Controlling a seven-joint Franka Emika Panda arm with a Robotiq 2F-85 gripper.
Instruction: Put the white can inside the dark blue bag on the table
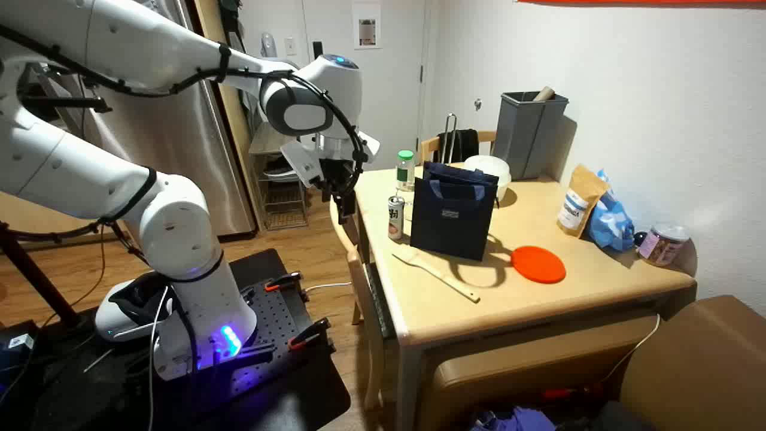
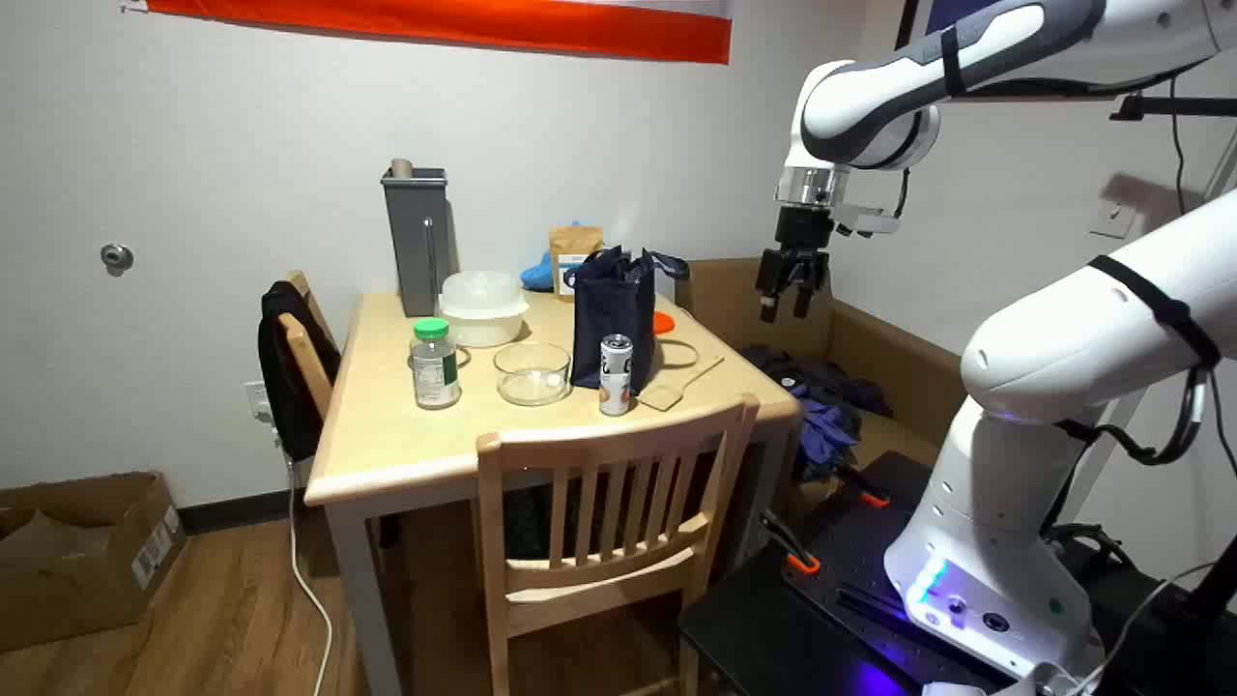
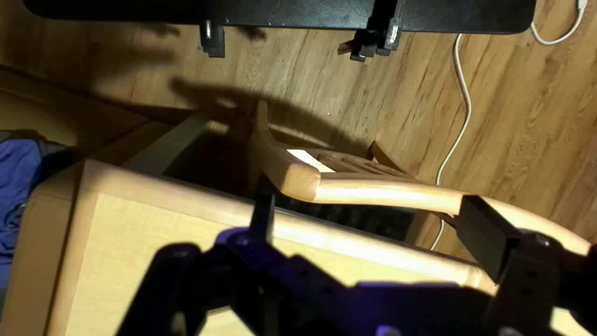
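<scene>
One white can on the table, end effector higher and apart, jaws spread

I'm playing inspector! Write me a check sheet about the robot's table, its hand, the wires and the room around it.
Surface: table, light wooden top.
Job's things: white can upright beside the dark blue bag, not inside it; bag upright.
Clutter: green-lidded jar, glass bowl, wooden spatula, orange-red disc, grey bin.
Hand: open, in the air, holding nothing.
Cables: black cable along the arm; white cable on the floor.
Surroundings: wooden chair by the table, cardboard box.
</scene>
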